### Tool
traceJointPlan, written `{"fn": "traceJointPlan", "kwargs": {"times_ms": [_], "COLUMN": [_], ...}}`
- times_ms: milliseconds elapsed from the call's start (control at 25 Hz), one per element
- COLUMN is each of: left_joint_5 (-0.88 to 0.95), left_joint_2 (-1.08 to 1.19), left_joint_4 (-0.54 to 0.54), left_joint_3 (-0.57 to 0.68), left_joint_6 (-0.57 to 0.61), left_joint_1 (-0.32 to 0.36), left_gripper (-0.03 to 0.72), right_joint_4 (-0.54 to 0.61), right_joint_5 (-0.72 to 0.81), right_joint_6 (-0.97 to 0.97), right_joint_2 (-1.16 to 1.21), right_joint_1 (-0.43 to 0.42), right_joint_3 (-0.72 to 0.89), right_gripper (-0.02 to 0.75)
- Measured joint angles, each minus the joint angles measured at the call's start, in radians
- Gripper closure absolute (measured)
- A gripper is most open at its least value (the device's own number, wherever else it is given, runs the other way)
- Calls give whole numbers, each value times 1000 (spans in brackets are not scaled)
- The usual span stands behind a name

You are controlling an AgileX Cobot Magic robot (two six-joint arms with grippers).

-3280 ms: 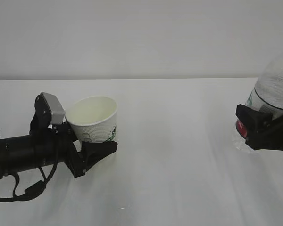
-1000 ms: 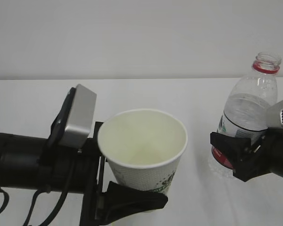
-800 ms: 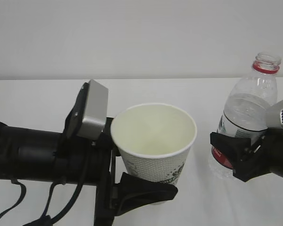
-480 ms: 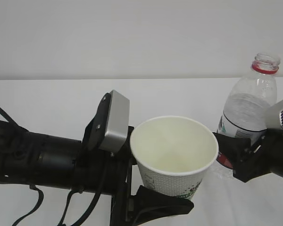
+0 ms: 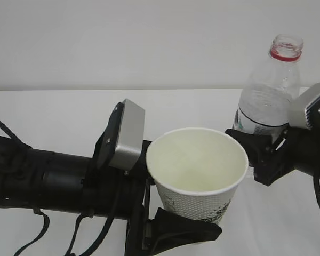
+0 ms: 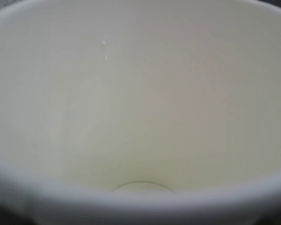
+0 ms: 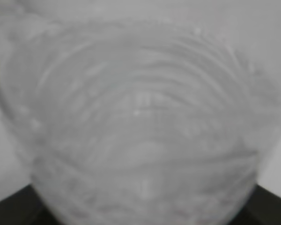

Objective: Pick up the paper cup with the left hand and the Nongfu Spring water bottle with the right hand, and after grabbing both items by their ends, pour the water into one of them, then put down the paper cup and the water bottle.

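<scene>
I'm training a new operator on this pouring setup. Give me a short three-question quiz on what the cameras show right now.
1. True or false: the paper cup already has water in it.
2. Which gripper holds the Nongfu Spring water bottle? A) left gripper B) right gripper
3. Fill in: the bottle's mouth has no ____.

Key
1. False: in the left wrist view the cup's inside looks dry and empty.
2. B: the right gripper clamps the bottle low down, beside the cup.
3. Cap: only the red neck ring shows.
</scene>
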Motion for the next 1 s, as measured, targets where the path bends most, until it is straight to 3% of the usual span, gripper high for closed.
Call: {"fn": "traceJointPlan", "kwargs": {"times_ms": [560, 1000], "left_joint_5": [11, 13], "left_joint_2": [0, 0], "left_joint_4": [0, -60], "left_joint_3": [0, 0], "left_joint_6": [2, 41], "left_joint_1": [0, 0], "left_gripper": [132, 139], "right_joint_4": [-199, -267], "right_joint_5": [256, 307], "right_joint_6": [-2, -90], "right_joint_2": [-169, -209], "right_joint_1": [0, 0], "right_joint_3": [-153, -155], "right_gripper": [233, 233]}}
